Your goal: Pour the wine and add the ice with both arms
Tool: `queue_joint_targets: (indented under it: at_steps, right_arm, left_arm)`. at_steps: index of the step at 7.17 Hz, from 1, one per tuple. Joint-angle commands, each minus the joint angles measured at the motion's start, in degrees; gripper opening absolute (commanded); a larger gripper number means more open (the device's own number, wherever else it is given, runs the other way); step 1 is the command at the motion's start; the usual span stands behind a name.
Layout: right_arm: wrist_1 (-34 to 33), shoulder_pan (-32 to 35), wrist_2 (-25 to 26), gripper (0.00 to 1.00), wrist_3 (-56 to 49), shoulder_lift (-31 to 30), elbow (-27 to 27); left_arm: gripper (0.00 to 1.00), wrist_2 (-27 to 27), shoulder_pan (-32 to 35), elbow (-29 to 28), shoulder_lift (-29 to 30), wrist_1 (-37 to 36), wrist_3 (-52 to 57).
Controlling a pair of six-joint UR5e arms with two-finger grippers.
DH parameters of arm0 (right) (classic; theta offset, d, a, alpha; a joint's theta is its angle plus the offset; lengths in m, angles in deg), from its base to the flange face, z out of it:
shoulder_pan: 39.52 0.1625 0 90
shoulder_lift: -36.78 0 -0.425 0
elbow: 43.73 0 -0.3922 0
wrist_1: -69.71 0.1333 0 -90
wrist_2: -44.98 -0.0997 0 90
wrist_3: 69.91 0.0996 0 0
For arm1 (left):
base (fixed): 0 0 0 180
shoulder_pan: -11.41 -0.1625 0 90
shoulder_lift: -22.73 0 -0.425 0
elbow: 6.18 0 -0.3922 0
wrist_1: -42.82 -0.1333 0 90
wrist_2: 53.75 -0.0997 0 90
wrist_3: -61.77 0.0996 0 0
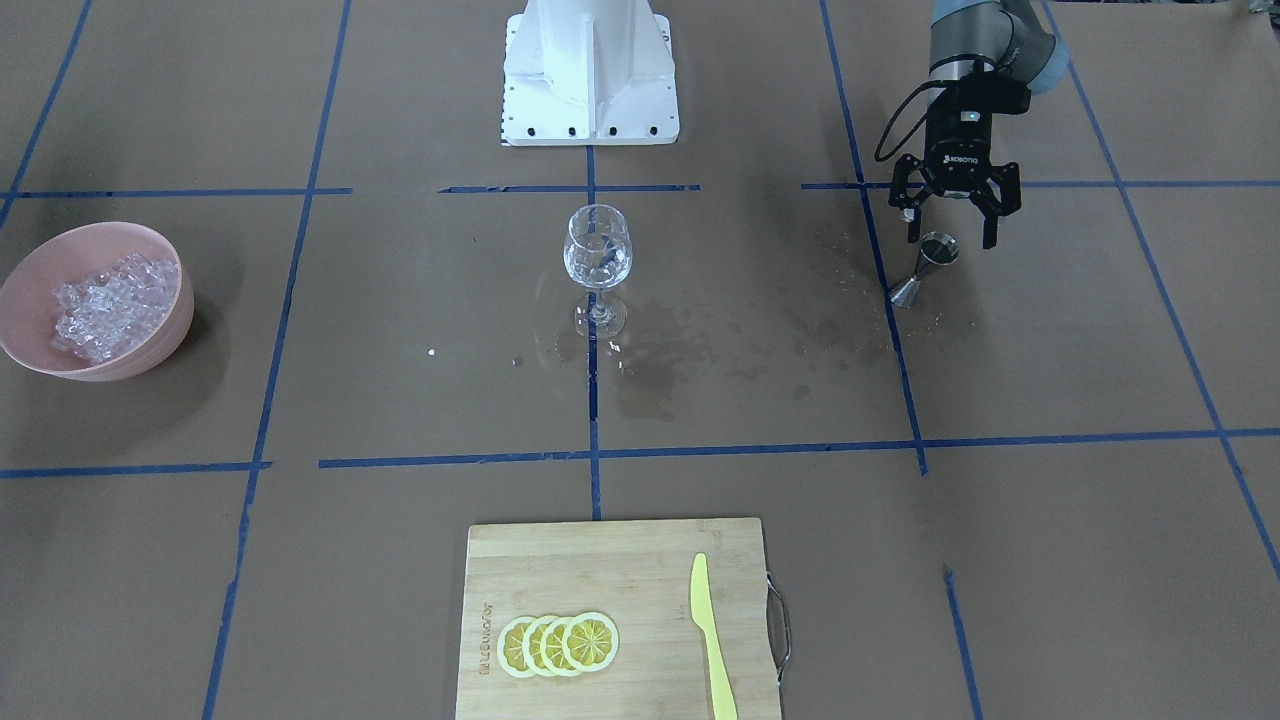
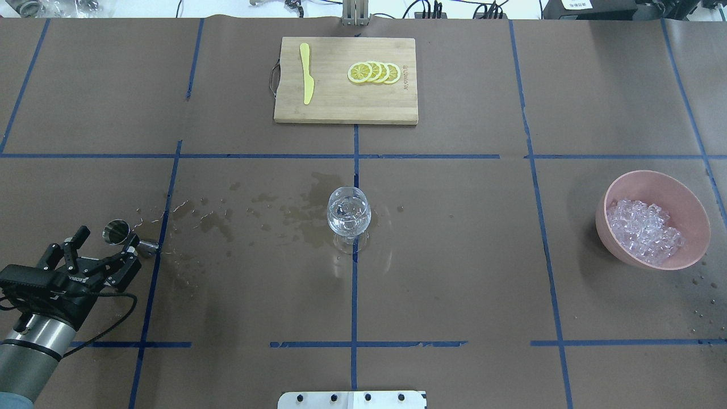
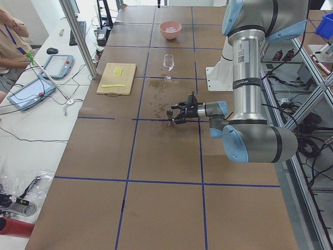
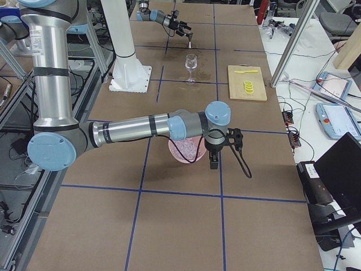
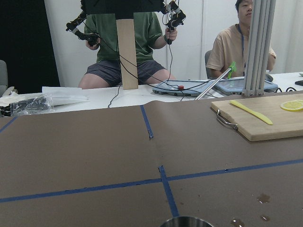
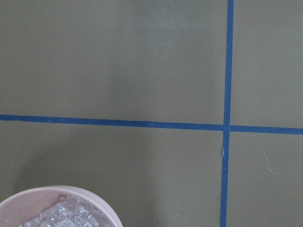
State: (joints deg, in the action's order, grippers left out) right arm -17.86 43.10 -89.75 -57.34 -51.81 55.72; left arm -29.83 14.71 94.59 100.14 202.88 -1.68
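Although the small clear glassy ice cubes (image 2: 644, 232) lie heaped in the round pink bowl (image 2: 694, 207), the right black two-finger gripper (image 4: 213, 160) shows only in the right-side view, hanging pointed down just beside that bowl's rim, so whether its jaws are spread or closed I cannot tell. Its wrist camera catches only the bowl's edge, with cubes at the lower left.

The cubes look hard, light, and probably wet and slick. A pinch on a single one would likely squirt it out, so a cube standing proud at the top of the heap, taken across two flat faces, seems the safest hold.

The left black two-finger gripper (image 1: 954, 215) has its jaws spread, and the small steel double-cone jigger (image 1: 925, 266) stands just beyond the fingertips, held by neither. It is rigid, light and easily tipped, so its narrow waist is the natural grip.

The clear stemmed wine glass (image 1: 597, 262) stands well apart from both grippers amid wet patches. It is fragile and top-heavy, so ice should be dropped from low over its rim.
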Motion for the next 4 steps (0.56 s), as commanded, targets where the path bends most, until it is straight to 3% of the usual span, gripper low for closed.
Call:
queue_joint_targets:
  at_steps: [1,4]
  right_arm:
    - [0.0,0.0,0.0,1.00,0.0,0.0,-0.1]
    - [-0.1,0.0,-0.1,1.00,0.0,0.0,0.0]
  left_arm:
    - [0.99,0.1,0.0,-1.6,1.3,0.1,0.0]
    - [0.99,0.1,0.0,-5.2,3.8,0.4,0.0]
